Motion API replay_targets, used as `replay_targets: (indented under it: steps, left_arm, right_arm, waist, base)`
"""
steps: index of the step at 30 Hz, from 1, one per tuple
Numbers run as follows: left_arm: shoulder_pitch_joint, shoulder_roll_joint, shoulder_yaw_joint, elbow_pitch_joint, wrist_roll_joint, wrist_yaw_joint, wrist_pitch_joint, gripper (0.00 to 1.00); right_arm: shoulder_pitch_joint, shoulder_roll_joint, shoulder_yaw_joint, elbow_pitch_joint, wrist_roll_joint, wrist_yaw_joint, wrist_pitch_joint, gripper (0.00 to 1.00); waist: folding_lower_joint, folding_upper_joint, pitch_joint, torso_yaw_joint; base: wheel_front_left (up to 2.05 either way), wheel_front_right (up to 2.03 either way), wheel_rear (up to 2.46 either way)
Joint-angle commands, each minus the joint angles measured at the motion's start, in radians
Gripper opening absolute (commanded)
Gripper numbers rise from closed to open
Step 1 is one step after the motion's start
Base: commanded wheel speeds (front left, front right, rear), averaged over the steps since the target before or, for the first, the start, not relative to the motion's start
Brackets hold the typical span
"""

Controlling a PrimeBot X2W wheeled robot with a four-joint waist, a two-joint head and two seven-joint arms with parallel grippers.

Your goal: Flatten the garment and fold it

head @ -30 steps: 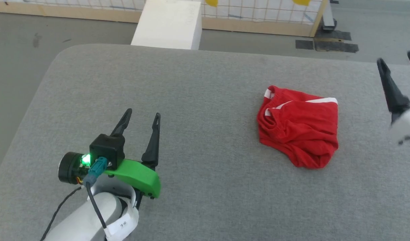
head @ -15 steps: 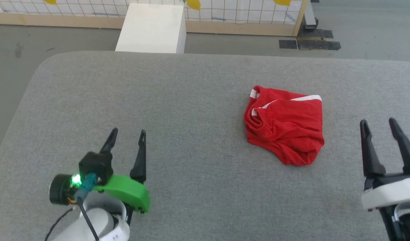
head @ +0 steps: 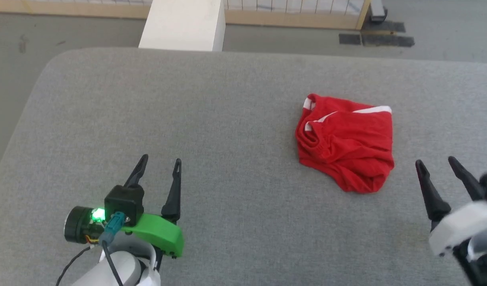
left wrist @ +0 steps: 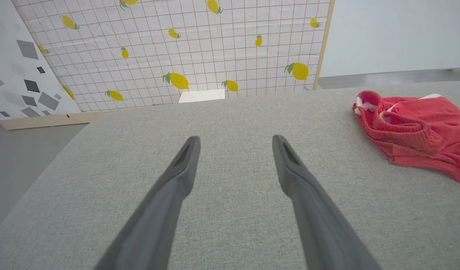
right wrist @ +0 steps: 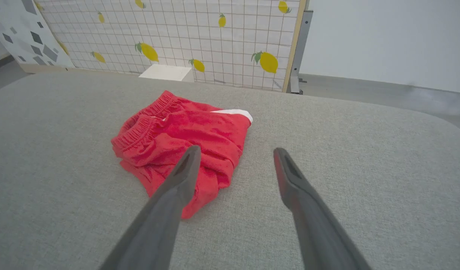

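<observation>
Garment (head: pixel 344 143) lies crumpled on the grey table (head: pixel 227 119), right of centre. Left gripper (head: pixel 161 159) and right gripper (head: pixel 435 161) hover spread and empty, the right one near it. Beyond a white box (head: pixel 184 24), the left wrist view takes in a lemon-print panel (left wrist: pixel 185 48).

You have bare grey table (head: pixel 235 119) on every side of the shorts (head: pixel 344 143), a crumpled heap (right of middle). Your right pincer (head: pixel 435 161) hangs near their near-right corner, jaws spread, with a strip of bare table between. Your left pincer (head: pixel 161 159) sits well apart, across a wide bare stretch. A white box (head: pixel 184 24) stands beyond the far edge.
</observation>
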Motion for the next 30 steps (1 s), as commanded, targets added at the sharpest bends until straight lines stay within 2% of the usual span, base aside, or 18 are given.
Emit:
replay_targets:
  steps: [1, 5, 9, 13, 16, 21, 30]
  left_arm:
    - [-0.019, -0.006, 0.000, -0.001, 0.005, -0.006, 0.003, 1.00]
    - [-0.030, -0.011, -0.009, -0.002, 0.012, -0.009, 0.008, 1.00]
    - [-0.040, -0.016, -0.018, -0.005, 0.020, -0.012, 0.011, 1.00]
    - [-0.056, -0.024, -0.023, -0.002, 0.027, -0.016, 0.012, 1.00]
    - [-0.069, -0.032, -0.025, 0.002, 0.030, -0.018, 0.011, 1.00]
    - [-0.085, -0.047, -0.028, 0.006, 0.035, -0.021, 0.008, 1.00]
    - [-0.100, -0.068, -0.038, 0.018, 0.041, -0.026, 0.003, 1.00]
  right_arm:
    - [-0.043, -0.027, 0.009, 0.002, 0.035, -0.001, 0.069, 1.00]
    - [-0.135, -0.093, 0.033, 0.038, 0.198, -0.001, 0.358, 1.00]
    - [-0.254, -0.126, 0.004, 0.080, 0.343, -0.001, 0.616, 1.00]
    - [-0.374, -0.103, -0.071, 0.171, 0.387, -0.001, 0.789, 1.00]
    - [-0.440, -0.072, -0.127, 0.239, 0.361, -0.001, 0.857, 1.00]
    - [-0.504, -0.036, -0.169, 0.324, 0.279, -0.001, 0.904, 1.00]
    - [-0.520, 0.024, -0.155, 0.388, 0.197, -0.001, 0.918, 1.00]
  waist:
    - [0.0000, 0.0000, 0.036, 0.021]
    - [0.0000, 0.0000, 0.081, 0.045]
    - [0.0000, 0.0000, 0.121, 0.071]
    - [0.0000, 0.0000, 0.153, 0.102]
    - [0.0000, 0.0000, 0.171, 0.123]
    - [0.0000, 0.0000, 0.197, 0.154]
    - [0.0000, 0.0000, 0.220, 0.183]
  base:
    - [0.00, 0.00, 0.00]
    - [0.00, 0.00, 0.00]
    - [0.00, 0.00, 0.00]
    - [0.00, 0.00, 0.00]
    - [0.00, 0.00, 0.00]
    - [0.00, 0.00, 0.00]
    - [0.00, 0.00, 0.00]
